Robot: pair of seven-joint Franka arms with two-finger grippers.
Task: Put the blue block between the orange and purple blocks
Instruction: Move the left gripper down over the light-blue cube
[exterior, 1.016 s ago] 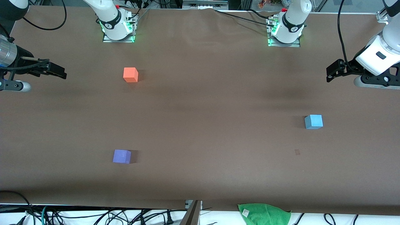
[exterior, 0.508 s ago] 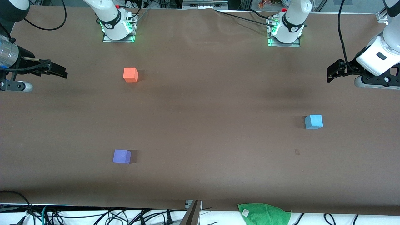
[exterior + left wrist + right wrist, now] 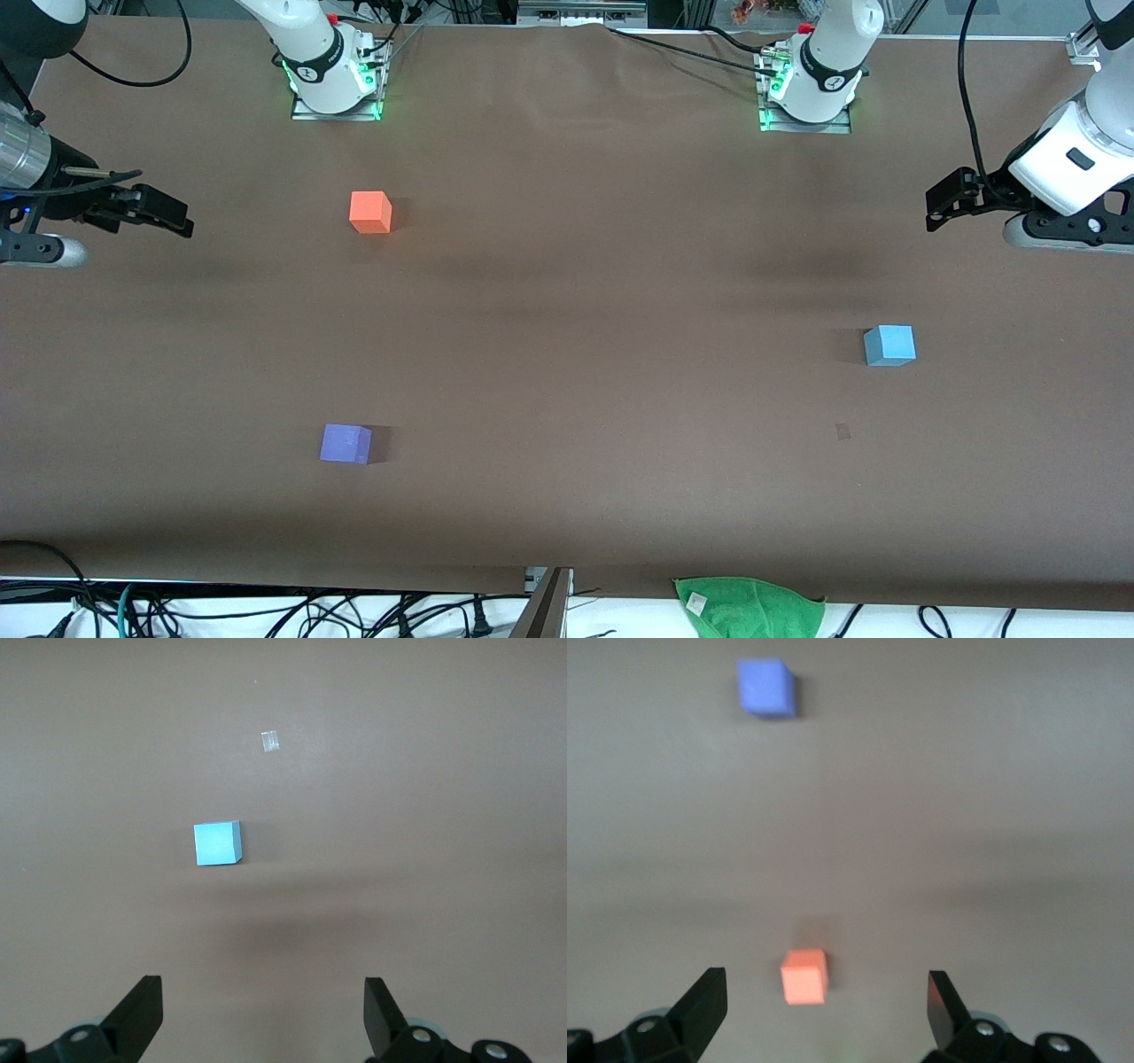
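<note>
The blue block rests on the brown table toward the left arm's end. The orange block sits toward the right arm's end. The purple block lies nearer the front camera than the orange one, with bare table between them. My left gripper hangs open and empty over the table at its own end, apart from the blue block. My right gripper is open and empty, up over the table at its end, level with the orange block.
A green cloth lies at the table's front edge. A small pale mark is on the table, nearer the front camera than the blue block. The two arm bases stand along the back edge.
My right gripper has shifted slightly. The left arm has barely moved. All three blocks stay where they were.
</note>
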